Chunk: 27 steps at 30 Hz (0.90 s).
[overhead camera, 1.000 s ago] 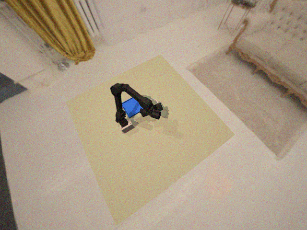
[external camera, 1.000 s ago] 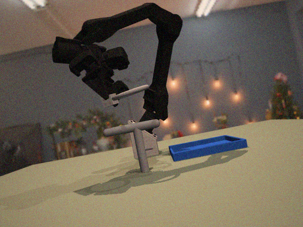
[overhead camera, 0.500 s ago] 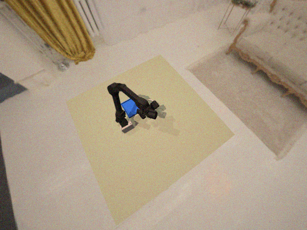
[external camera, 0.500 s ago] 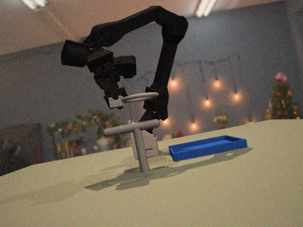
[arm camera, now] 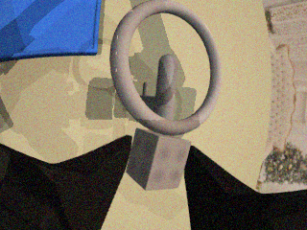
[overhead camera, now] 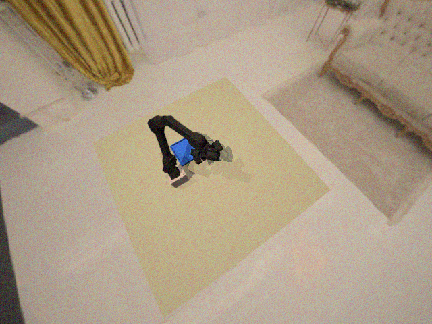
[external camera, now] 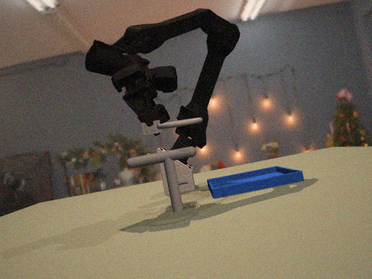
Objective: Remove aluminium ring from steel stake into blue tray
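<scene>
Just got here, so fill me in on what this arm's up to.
The robot arm has the aluminium ring by its welded tab, shut in the tool. The ring is off the steel stake and held in the air, above the level of the cross-bar. The blue tray sits on the mat nearby with no ring in it, so laying the ring flat there and letting go remain to be done.
</scene>
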Motion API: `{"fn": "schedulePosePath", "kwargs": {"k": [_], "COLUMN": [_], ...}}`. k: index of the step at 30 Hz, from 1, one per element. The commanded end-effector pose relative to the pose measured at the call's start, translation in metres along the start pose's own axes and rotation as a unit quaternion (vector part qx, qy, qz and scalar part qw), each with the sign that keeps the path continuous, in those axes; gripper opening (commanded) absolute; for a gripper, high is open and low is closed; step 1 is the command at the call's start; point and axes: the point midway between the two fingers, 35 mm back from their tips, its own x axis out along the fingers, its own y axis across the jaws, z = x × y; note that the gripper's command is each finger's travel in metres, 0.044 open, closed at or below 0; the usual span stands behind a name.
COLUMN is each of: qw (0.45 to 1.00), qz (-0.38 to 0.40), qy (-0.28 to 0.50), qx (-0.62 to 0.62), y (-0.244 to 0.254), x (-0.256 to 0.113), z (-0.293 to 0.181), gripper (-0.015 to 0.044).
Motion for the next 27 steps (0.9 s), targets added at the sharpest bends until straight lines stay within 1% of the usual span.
{"fn": "schedulePosePath", "kwargs": {"k": [1,14,27], "qw": [0.999,0.982,0.949], "qz": [0.02,0.048,0.035], "qy": [0.022,0.104,0.188], "qx": [0.04,0.149,0.252], "y": [0.007,0.018,0.027], "x": [0.004,0.008,0.008], "z": [0.005,0.02,0.033], "gripper": [0.0,0.0,0.0]}}
